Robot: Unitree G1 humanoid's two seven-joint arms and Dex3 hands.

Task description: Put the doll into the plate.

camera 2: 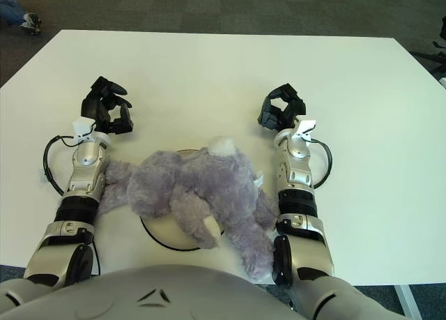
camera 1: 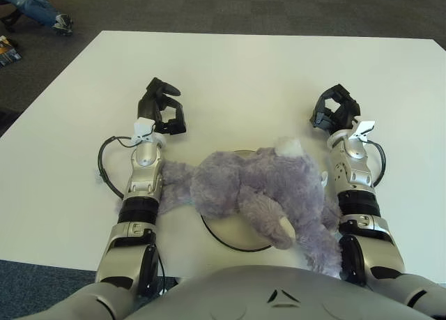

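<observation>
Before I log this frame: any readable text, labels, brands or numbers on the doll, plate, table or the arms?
None can be read.
Fluffy purple plush doll: no tag or label visible.
Round white plate with dark rim: no markings visible.
White table: no markings visible.
Small white tabs at both wrists: no print readable.
</observation>
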